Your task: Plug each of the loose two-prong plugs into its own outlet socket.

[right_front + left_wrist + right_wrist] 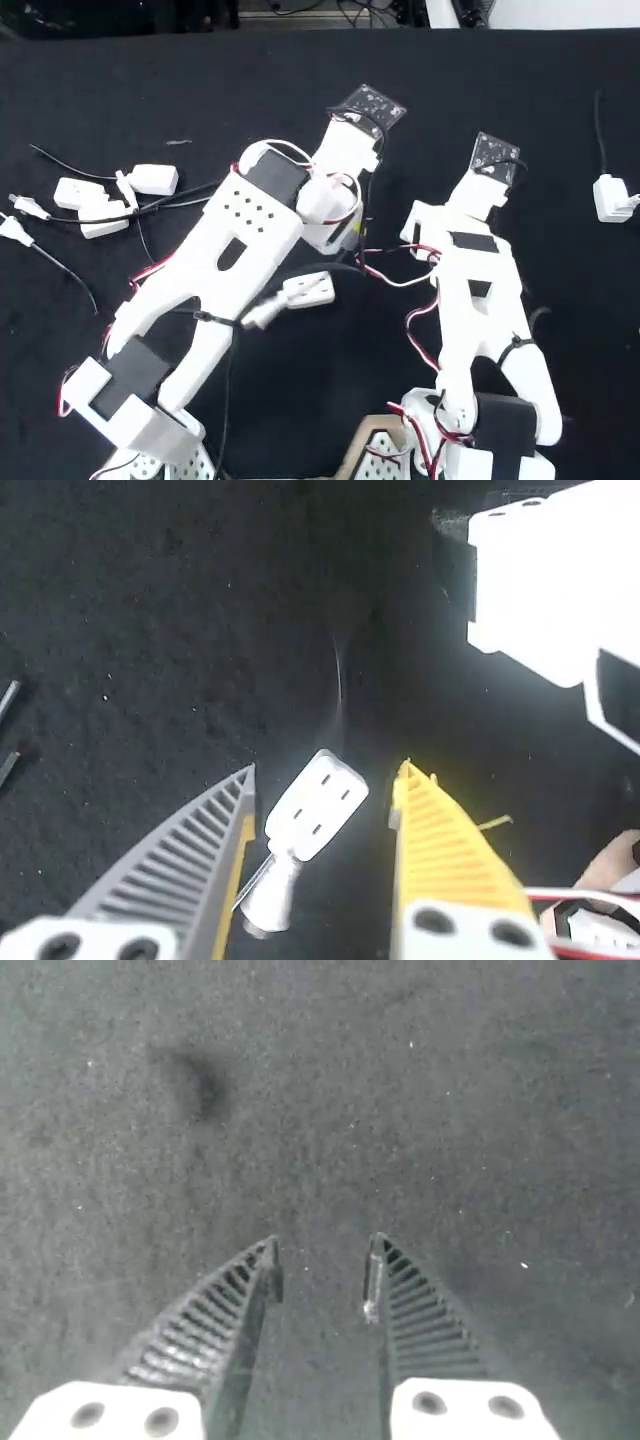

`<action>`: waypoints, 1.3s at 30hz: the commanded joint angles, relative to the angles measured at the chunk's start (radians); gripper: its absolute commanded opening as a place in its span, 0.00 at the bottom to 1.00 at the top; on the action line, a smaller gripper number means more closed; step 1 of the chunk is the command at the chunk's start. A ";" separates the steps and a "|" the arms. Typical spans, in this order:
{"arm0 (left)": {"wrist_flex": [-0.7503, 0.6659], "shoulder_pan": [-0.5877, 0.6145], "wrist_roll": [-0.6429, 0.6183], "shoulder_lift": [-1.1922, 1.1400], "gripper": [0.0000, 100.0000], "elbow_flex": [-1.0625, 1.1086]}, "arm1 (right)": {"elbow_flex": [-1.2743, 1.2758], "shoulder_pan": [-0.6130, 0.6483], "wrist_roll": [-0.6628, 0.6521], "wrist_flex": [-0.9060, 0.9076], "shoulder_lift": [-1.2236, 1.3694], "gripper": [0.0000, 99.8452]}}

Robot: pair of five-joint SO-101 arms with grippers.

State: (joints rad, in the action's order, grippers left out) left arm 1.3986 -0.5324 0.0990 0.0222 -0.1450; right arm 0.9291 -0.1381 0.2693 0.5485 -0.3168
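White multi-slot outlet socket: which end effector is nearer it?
Left. The left end effector has the white socket between its open jaws; the right end effector is over bare black cloth.

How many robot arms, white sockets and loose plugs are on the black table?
Arms: 2
White sockets: 5
Loose plugs: 3
Total: 10
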 commanded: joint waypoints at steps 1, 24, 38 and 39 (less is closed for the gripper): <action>0.054 -0.002 -0.014 0.058 0.22 -0.013 | -0.010 -0.011 0.009 -0.023 -0.010 0.14; -0.195 0.470 0.075 0.284 0.22 0.725 | 0.082 0.196 -0.092 0.146 -0.271 0.14; -0.563 0.472 -0.118 0.334 0.22 1.035 | 0.054 0.402 -0.506 0.187 -0.289 0.13; -0.597 0.472 -0.118 0.336 0.22 1.061 | 0.021 0.402 -0.560 0.252 -0.289 0.13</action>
State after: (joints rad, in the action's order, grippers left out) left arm 0.9152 -0.0736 -0.0054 0.3214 0.8585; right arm 1.0610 0.2302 -0.1097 0.6728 -0.5715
